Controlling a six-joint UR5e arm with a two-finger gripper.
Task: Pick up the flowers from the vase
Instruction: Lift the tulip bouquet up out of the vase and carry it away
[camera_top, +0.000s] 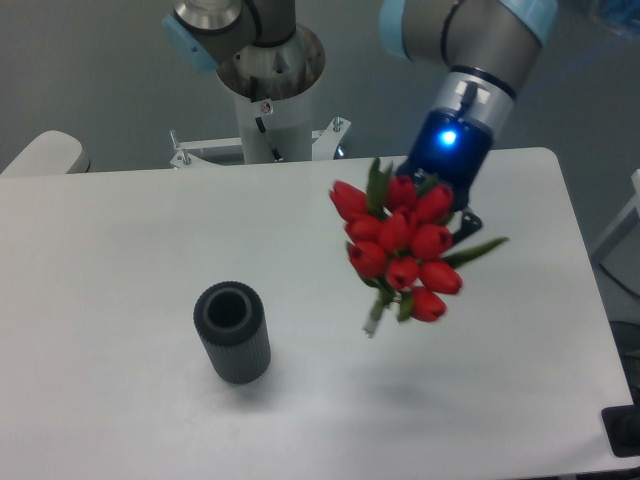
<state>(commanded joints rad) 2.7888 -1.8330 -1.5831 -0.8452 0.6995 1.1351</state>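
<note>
The flowers (400, 245), a tight bunch of red tulip buds with green leaves and a pale stem, hang in the air above the right half of the table, tilted with the stem end pointing down-left. My gripper (452, 215) is shut on the flowers from behind; the buds hide its fingers, and its black wrist shows a blue light. The vase (232, 332), a dark grey ribbed cylinder with a round hole, stands upright and empty on the table, well to the left of the bunch.
The white table (120, 250) ends at the right and front edges. The arm's base column (268, 85) stands behind the table's far edge. A pale rounded object (40, 155) shows at the far left.
</note>
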